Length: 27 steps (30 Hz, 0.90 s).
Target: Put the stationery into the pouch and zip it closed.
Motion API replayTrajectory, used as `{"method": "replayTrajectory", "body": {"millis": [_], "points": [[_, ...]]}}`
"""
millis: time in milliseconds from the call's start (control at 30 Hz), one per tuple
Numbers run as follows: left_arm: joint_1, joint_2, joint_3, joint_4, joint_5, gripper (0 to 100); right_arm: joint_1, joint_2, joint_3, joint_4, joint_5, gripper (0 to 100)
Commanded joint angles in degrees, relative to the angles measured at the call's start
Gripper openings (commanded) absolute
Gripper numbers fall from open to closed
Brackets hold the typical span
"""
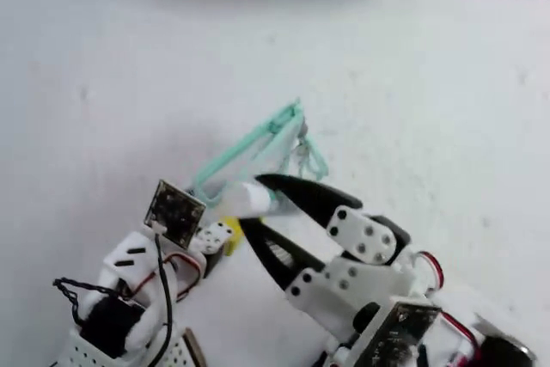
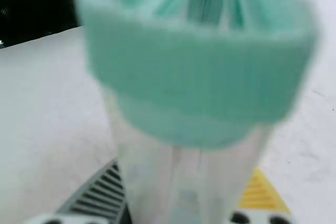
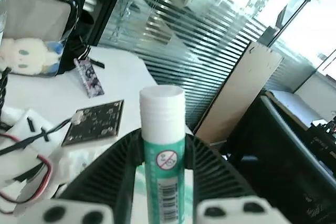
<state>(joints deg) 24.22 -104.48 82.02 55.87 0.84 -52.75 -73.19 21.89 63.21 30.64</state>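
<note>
The right gripper (image 3: 163, 148) pinches a glue stick (image 3: 164, 114), a smooth green barrel with a white cap, between ribbed black jaws, just beside the pouch (image 1: 258, 148). The left gripper (image 2: 181, 203) clamps the near end of the clear, mint-trimmed pouch, which tilts up from the matte white table (image 1: 412, 75). Beyond the table, slatted blinds (image 3: 173, 24) cover a glass wall.
</note>
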Motion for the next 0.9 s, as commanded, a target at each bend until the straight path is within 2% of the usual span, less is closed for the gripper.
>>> {"method": "replayTrajectory", "body": {"millis": [0, 200, 300, 567, 867], "points": [[0.04, -0.48, -1.49, 0.09, 0.7, 20, 0.04, 4.53, 3.08, -10.95, -2.81, 1.6], [0.04, -0.48, -1.41, 0.09, 0.7, 20, 6.37, 13.58, 4.13, -20.88, -20.04, 1.6], [0.04, -0.48, -1.41, 0.09, 0.7, 20, 10.33, 17.01, 4.13, -23.43, -25.49, 1.6], [0.04, -0.48, -1.41, 0.09, 0.7, 20, 11.47, 14.02, 4.4, -18.59, -26.2, 1.6], [0.04, -0.48, -1.23, 0.0, 0.7, 20, 9.27, 13.23, 6.95, -18.95, -26.2, 1.6]]}}
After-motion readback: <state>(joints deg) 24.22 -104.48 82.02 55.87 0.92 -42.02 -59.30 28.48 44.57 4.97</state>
